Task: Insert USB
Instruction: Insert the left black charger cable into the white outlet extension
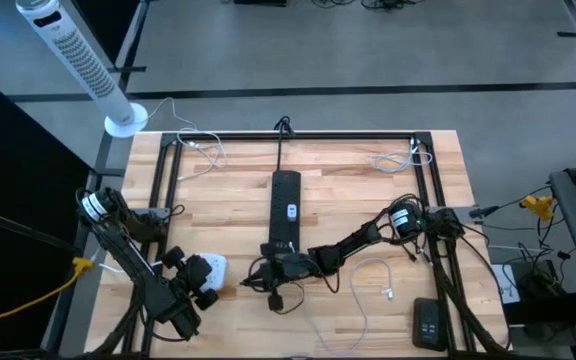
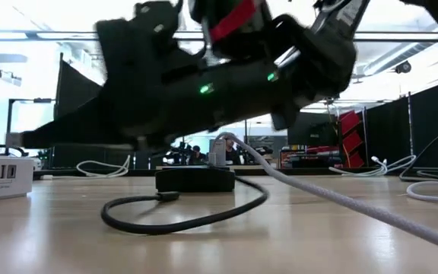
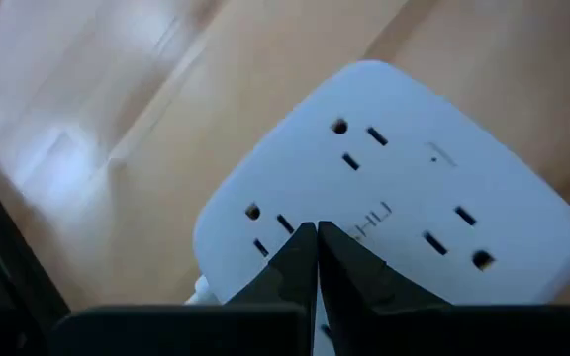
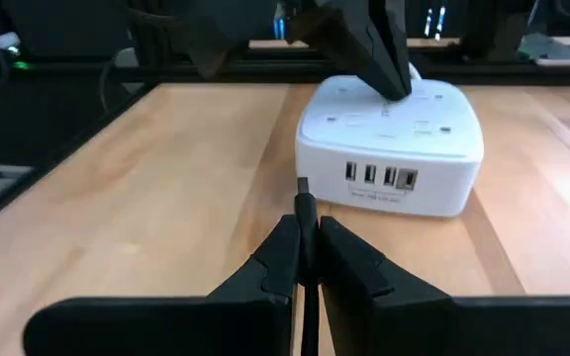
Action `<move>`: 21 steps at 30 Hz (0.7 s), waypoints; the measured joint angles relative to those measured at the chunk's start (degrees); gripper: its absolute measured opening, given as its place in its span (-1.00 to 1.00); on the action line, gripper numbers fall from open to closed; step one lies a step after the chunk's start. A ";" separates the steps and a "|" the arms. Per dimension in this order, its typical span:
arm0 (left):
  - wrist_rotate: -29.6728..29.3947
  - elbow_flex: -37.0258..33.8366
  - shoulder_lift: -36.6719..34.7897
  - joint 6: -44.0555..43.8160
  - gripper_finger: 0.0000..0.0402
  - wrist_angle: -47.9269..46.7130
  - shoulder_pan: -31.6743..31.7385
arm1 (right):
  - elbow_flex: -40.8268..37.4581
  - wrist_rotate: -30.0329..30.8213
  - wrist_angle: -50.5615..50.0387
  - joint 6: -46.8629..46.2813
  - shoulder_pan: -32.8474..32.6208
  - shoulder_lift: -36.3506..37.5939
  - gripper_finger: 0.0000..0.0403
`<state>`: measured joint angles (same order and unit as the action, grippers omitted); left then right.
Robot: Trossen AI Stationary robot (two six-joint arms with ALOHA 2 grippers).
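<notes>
A white power hub lies flat on the wooden table at the near left, its outlets facing up and a row of USB ports on its side wall. My left gripper is shut, with its tips on the hub's top. My right gripper is shut on a black USB cable whose plug tip sticks out ahead of the fingers. The tip points at the hub's port side and stops short of it. In the high view this gripper sits just right of the hub. My left gripper has its shut fingertips on the hub's top face, between the outlets. It comes slanting down from above. The hub stays flat on the table. My right gripper pinches the black USB plug between its two fingers just behind the tip. The fingers lie along the plug, nearly level, coming from the table's right. The plug is clear of the table.
A black power strip lies in the table's middle, with a black cable loop near its end. A white cable and a black box lie at the near right. A black frame borders the table.
</notes>
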<state>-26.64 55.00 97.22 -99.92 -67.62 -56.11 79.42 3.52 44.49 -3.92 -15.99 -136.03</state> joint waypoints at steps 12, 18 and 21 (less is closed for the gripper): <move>-4.38 -2.22 0.83 -13.73 -1.00 2.38 -3.10 | 6.98 4.12 -6.87 2.54 0.13 -2.90 -0.92; -6.27 -2.20 1.32 -16.30 -1.00 3.83 -3.22 | 7.54 5.98 -7.45 3.02 0.68 -2.90 -0.92; -6.60 -2.14 1.75 -16.50 -1.00 4.02 -3.20 | 7.55 6.12 -8.38 2.79 1.03 -2.90 -0.92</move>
<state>-33.24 52.86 98.97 -116.42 -63.60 -59.31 86.98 9.65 36.11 -1.13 -14.96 -138.93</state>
